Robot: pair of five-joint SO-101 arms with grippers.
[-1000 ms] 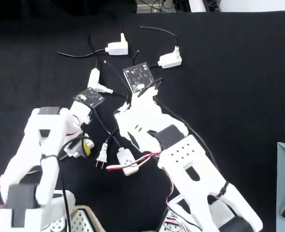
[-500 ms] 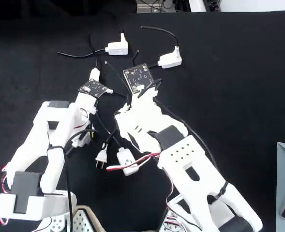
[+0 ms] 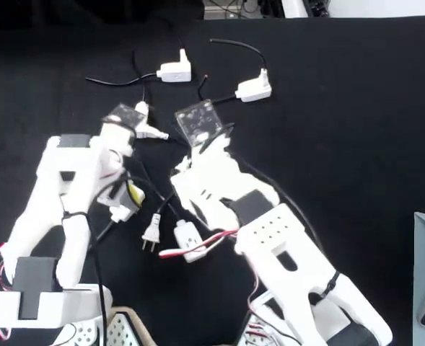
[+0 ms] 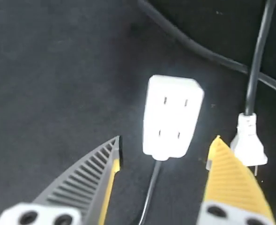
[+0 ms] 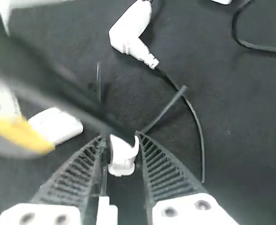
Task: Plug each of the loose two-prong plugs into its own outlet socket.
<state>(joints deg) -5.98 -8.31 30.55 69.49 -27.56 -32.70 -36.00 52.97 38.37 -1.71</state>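
Two-prong plug (image 4: 249,144) lies loose just outside the wide-open left pincer (image 4: 167,140). The right pincer (image 5: 120,140) is clamped on a white plug (image 5: 123,161).

The left pincer's fingers are spread wide over the black table (image 4: 58,70) and hold nothing. A white outlet socket (image 4: 171,117) with two pairs of slots lies just beyond the fingertips, in line with the gap. Its cord runs back between the fingers. The loose plug sits just outside the yellow finger (image 4: 227,173), with its prongs pointing back toward the pincer and its black cord leading away. The right pincer's two ribbed fingers are drawn in narrow and pinch the small white plug between them near the tips. A black cable crosses just in front of the tips. Another white connector (image 5: 130,28) lies on the table well beyond them.
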